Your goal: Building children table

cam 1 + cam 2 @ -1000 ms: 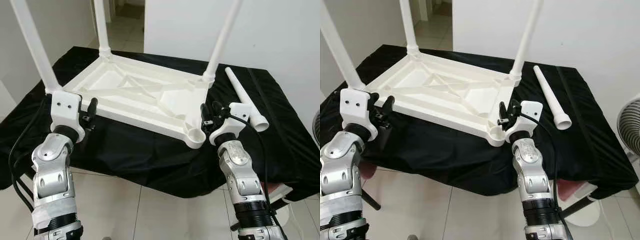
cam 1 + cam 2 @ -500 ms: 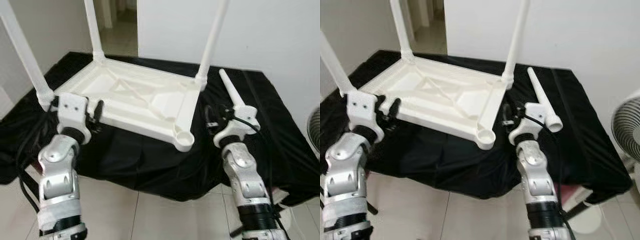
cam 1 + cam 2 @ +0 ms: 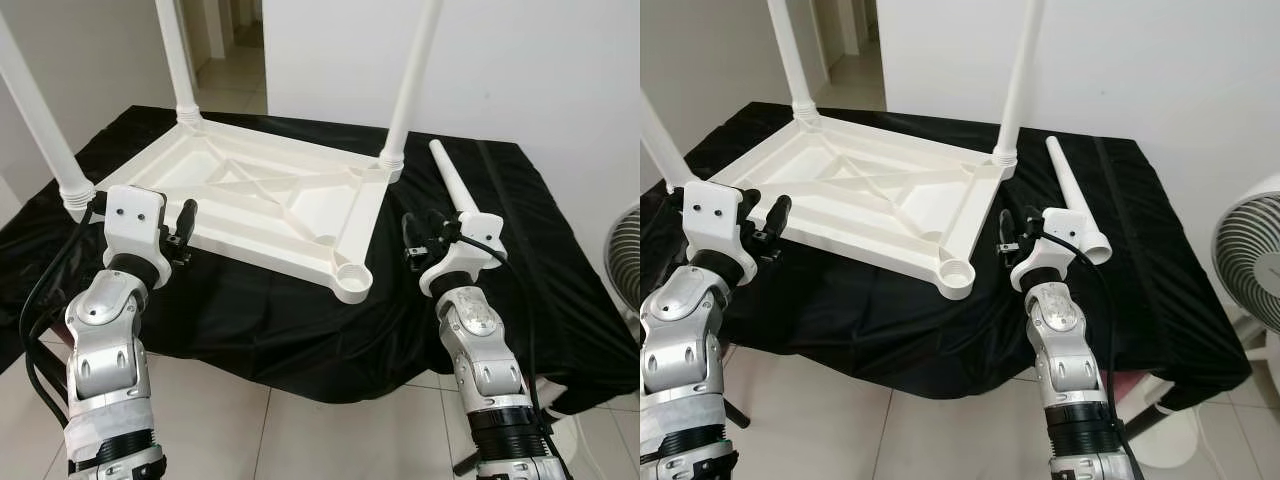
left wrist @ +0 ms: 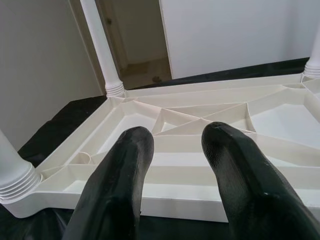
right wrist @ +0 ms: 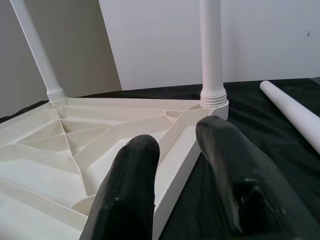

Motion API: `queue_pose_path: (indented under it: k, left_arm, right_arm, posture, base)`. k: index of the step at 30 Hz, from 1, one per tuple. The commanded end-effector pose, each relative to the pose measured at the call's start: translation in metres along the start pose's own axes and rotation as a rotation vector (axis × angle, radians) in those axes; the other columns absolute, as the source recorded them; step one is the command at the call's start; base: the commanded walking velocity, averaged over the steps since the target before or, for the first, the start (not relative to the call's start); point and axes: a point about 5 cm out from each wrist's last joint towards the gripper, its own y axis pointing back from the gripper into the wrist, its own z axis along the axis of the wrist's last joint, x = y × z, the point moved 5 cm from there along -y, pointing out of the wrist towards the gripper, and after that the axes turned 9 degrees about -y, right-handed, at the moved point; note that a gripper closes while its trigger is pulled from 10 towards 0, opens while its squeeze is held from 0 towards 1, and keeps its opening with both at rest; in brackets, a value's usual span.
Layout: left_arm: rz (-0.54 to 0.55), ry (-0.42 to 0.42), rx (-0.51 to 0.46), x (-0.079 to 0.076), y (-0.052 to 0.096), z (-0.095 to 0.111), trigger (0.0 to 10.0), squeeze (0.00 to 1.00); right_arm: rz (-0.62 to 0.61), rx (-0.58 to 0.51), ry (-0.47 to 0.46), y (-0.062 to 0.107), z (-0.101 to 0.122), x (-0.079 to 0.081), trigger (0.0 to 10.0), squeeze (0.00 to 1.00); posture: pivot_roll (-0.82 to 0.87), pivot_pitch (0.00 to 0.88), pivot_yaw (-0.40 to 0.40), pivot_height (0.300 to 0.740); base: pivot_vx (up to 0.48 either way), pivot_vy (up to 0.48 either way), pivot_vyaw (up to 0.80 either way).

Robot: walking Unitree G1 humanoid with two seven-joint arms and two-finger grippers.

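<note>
A white-walled room (image 3: 1160, 60) with pale tiled floor (image 3: 940, 440). A black cloth (image 3: 1160, 260) drapes the surface. A white fan (image 3: 1250, 260) stands right; a doorway (image 3: 240, 45) opens behind.

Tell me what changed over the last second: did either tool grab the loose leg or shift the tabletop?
Neither. The view shifted, so the camera moved. The right tool, open, drew back from the empty corner socket and now hangs over the black cloth beside it. The left tool stays open at the tabletop edge. The loose leg lies untouched; three legs remain fitted.
</note>
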Motion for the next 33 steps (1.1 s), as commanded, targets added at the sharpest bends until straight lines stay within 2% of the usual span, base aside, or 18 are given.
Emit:
queue_pose_path:
  k: [1,15,23,33]
  left_arm:
    - [0.206,0.005,0.044,0.0200,0.0031,-0.0069,10.0,0.00]
    - [0.210,0.002,0.050,0.0201,0.0040,-0.0074,10.0,0.00]
    - [0.226,0.018,0.074,0.0228,0.0043,-0.0116,10.0,0.00]
    - [0.241,0.023,0.079,0.0243,0.0047,-0.0123,10.0,0.00]
  right_arm:
    - [0.002,0.002,-0.002,0.0010,-0.0011,0.0014,10.0,0.00]
    - [0.003,0.005,-0.004,0.0014,-0.0019,0.0017,10.0,0.00]
    - [0.002,0.005,-0.004,0.0017,-0.0020,0.0015,10.0,0.00]
    - [0.002,0.006,-0.006,0.0023,-0.0022,0.0019,10.0,0.00]
  posture:
    - [-0.03,0.045,-0.017,0.740]
    - [-0.03,0.047,-0.017,0.740]
    - [-0.03,0.048,-0.018,0.740]
    - [-0.03,0.051,-0.017,0.740]
  base:
    - [0.000,0.000,0.00]
    - [0.000,-0.262,0.00]
    - [0.000,0.000,0.00]
    - [0.000,0.418,0.00]
